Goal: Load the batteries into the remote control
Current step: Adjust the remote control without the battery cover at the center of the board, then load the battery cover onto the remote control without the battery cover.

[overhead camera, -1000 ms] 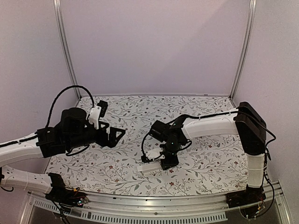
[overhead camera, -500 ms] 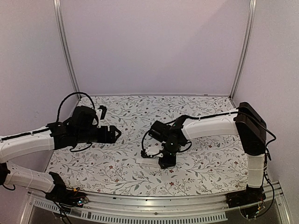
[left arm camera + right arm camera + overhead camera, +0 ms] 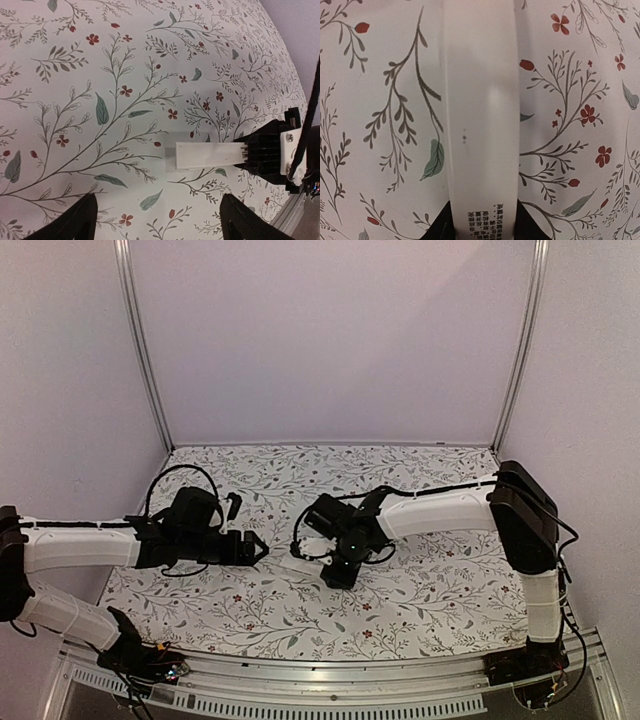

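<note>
My right gripper (image 3: 322, 562) is shut on one end of the remote control (image 3: 300, 559), a slim white bar held low over the floral tablecloth. Seen from the right wrist, the remote control (image 3: 480, 100) runs straight away from the gripper (image 3: 482, 231). Its plain side faces the camera, with small printed text by the fingers and no black button patch showing. My left gripper (image 3: 256, 548) is open and points at the bar's free end. From the left wrist, the remote control (image 3: 207, 154) lies ahead of the open left gripper (image 3: 160, 225), apart from it. The batteries are out of view.
The floral tablecloth (image 3: 420, 590) covers the whole table. Metal frame posts (image 3: 140, 350) stand at the back corners, with plain walls behind them. A metal rail (image 3: 330, 680) runs along the near edge between the arm bases.
The right arm carried the remote left and a little farther from the near edge. The left arm came down and stretched right toward the remote's free end, its jaws narrowing slightly.
</note>
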### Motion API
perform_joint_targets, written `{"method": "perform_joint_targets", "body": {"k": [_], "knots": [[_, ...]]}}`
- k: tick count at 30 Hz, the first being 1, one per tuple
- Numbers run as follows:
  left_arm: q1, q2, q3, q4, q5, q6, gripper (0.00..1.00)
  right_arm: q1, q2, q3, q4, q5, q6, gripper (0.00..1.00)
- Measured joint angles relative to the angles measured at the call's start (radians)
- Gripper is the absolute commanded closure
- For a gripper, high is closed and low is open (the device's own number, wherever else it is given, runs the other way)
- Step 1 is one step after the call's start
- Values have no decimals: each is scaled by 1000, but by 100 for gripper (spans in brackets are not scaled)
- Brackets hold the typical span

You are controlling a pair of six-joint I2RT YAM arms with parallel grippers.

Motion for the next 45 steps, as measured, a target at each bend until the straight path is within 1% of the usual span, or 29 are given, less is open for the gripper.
{"method": "perform_joint_targets", "body": {"k": [3, 6, 13, 18, 24, 36, 39, 45], "knots": [[1, 57, -5, 53, 35, -1, 24, 0, 2, 0, 21, 5, 18, 55], [2, 130, -3, 101, 60, -2, 28, 0, 4, -3, 41, 7, 32, 50], [3, 255, 45, 158, 108, -2, 35, -3, -4, -27, 84, -2, 37, 46], [3, 301, 66, 198, 132, -6, 40, -5, -7, -34, 98, -29, 34, 47], [3, 359, 96, 218, 147, -11, 45, -6, -7, -36, 101, -44, 26, 50], [-13, 410, 124, 224, 158, -13, 48, -6, -12, -46, 107, -55, 25, 52], [-20, 420, 129, 224, 158, -12, 51, -6, -13, -47, 107, -55, 25, 53], [-34, 428, 132, 223, 157, -10, 60, -5, -18, -54, 110, -54, 25, 54]]}}
